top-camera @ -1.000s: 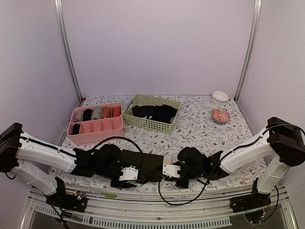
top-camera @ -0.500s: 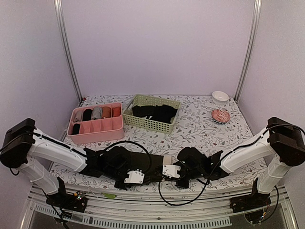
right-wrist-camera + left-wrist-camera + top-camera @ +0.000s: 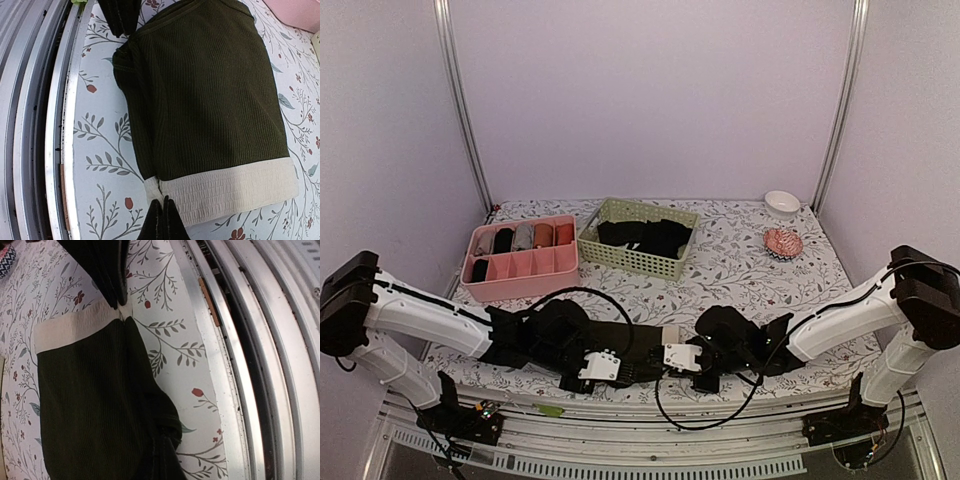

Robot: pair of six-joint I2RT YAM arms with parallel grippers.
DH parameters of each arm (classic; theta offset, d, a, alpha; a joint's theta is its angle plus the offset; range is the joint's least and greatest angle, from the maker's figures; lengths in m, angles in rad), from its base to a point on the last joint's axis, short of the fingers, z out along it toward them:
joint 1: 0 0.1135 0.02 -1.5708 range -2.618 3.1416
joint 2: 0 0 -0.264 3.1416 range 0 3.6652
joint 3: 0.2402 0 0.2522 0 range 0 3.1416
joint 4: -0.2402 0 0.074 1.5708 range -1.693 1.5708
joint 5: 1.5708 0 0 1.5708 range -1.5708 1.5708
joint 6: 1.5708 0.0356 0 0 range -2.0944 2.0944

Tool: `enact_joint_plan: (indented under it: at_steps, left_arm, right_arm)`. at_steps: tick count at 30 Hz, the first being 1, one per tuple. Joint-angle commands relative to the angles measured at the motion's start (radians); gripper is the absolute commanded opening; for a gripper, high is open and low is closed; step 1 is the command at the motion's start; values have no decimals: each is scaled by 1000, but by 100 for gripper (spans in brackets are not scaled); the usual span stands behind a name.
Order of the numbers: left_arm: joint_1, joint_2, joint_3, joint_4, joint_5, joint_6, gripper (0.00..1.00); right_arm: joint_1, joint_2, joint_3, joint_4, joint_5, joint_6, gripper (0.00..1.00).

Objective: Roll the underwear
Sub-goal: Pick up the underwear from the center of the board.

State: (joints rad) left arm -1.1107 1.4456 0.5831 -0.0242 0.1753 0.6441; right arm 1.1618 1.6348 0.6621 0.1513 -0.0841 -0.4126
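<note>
Grasp looks made: left claw (image 3: 124, 31) and right claw (image 3: 162, 214) pinch shut on the underwear (image 3: 205, 95) between them, but next the left claw probably opens and re-closes.

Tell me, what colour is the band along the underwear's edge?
Cream-beige band, against the dark ribbed underwear. Clearest in the right wrist view.

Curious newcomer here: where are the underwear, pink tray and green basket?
underwear (image 3: 205, 85): right wrist view, dark ribbed body.
pink tray (image 3: 525, 287): top view, front wall.
green basket (image 3: 632, 261): top view, front wall.

The left claw (image 3: 122, 30) has pinched shut on the underwear (image 3: 200, 100).
</note>
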Motion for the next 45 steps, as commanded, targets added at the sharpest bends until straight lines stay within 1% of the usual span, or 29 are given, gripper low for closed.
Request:
enact_joint_plan:
  at_steps: [1, 2, 3, 4, 5, 10, 12, 16, 18, 23, 24, 26, 27, 37, 45]
  left_arm:
    - [15, -15, 9, -2, 22, -7, 0]
    - [14, -11, 12, -1, 17, -10, 0]
    - [12, -8, 13, 0, 17, -16, 3]
    - [10, -4, 14, 0, 21, -21, 9]
    - [6, 1, 15, 0, 28, -26, 13]
    - [-23, 58, 39, -7, 23, -36, 26]
    - [-26, 85, 55, -9, 20, -35, 29]
    - [-27, 134, 83, -20, 23, -26, 30]
    - [-29, 157, 95, -30, 24, -19, 29]
    - [-31, 198, 129, -78, 29, -7, 20]
    - [-32, 202, 133, -90, 29, -4, 16]
    - [-30, 206, 136, -108, 27, 0, 3]
    - [-29, 203, 133, -114, 26, 3, 0]
    - [44, 62, 106, -113, 94, 19, 0]
    - [108, 55, 160, -155, 117, 60, 0]
  right_arm:
    - [-13, -29, -1, -28, -3, -12, 0]
    - [-15, -29, 0, -29, -7, -12, 0]
    - [-17, -28, 1, -28, -9, -13, 0]
    - [-18, -25, 1, -28, -11, -14, 0]
    - [-18, -21, 2, -30, -11, -15, 0]
    - [-18, -9, 8, -42, -14, -17, 0]
    - [-17, -9, 7, -42, -15, -18, 0]
    - [-18, -10, 8, -45, -17, -18, 0]
    - [-17, -9, 9, -46, -20, -18, 0]
    - [-18, -6, 13, -52, -23, -23, 0]
    - [-18, -8, 12, -53, -23, -23, 0]
    - [-17, -10, 12, -57, -23, -23, 0]
    - [-18, -11, 11, -58, -22, -23, 0]
    - [-21, -50, 18, -77, -40, -31, 0]
    - [-67, -59, 73, -138, -92, -52, 0]
